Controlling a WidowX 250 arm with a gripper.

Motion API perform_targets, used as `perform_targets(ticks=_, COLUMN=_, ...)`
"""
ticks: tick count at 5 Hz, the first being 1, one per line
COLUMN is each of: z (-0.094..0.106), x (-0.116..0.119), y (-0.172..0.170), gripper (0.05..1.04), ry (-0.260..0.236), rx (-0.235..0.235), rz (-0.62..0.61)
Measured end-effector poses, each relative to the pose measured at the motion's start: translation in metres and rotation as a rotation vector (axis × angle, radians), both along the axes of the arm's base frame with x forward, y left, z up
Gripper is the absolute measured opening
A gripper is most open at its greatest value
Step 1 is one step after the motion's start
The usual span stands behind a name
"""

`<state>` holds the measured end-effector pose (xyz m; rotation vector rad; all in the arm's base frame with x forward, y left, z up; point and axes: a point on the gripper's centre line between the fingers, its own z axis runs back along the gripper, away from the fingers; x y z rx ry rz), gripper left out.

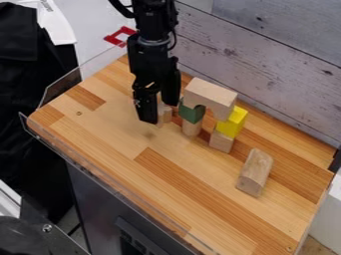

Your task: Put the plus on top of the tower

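1. Although my view slants down over everything, I see the wooden tabletop (100,127) well; its lower right corner is out of view.
2. The black arm (152,50) drops in from the top edge, its upper part cut off.
3. Its gripper (158,110) hangs just beside the tower, on the side toward the left of the view. It is not pressed together, but I cannot tell whether it is spread or pinching the pale piece there.
4. A dark cabinet front (100,199) sits below the tabletop, cut off by the bottom edge. It carries small pale marks, too small for me to read.
5. The pale arch (210,94) tops the tower, one leg hiding part of the yellow block (232,122).
6. A rounded pale block (255,172) lies apart, toward the lower right.
7. The yellow block rests on a pale block (221,142); the green block (192,113) rests on another pale piece (192,129).
8. The plus, as I take it (166,115), is at the gripper's tip, mostly hidden, its outline hard to make out.
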<state>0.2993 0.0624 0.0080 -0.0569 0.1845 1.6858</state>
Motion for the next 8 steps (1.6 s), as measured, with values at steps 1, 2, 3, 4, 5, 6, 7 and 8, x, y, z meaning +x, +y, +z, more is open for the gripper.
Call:
perform_targets(ticks=1, z=-0.008, x=-0.001, y=-0.001, gripper=0.950, ry=0.016, rx=-0.008, rz=-0.005)
perform_targets(ticks=2, z=-0.012, x=-0.004, y=0.005, gripper=0.665, ry=0.025, rx=-0.016, rz=0.012)
perform_targets(ticks=3, z=-0.011, x=-0.005, y=0.007, gripper=0.465, ry=0.021, rx=-0.030, rz=0.023)
perform_targets(ticks=4, z=0.014, x=-0.008, y=0.010, gripper=0.464, ry=-0.017, rx=-0.013, rz=0.021)
perform_targets(ticks=5, z=0.061, x=-0.012, y=0.014, gripper=0.464, ry=-0.082, rx=0.047, rz=0.020)
perform_targets(ticks=6, z=0.110, x=-0.020, y=0.012, gripper=0.464, ry=-0.136, rx=0.102, rz=0.007)
perform_targets(ticks=7, z=0.151, x=-0.015, y=-0.003, gripper=0.464, ry=-0.186, rx=0.111, rz=-0.035)
perform_targets(ticks=8, z=0.167, x=-0.008, y=-0.022, gripper=0.464, ry=-0.195, rx=0.096, rz=-0.078)
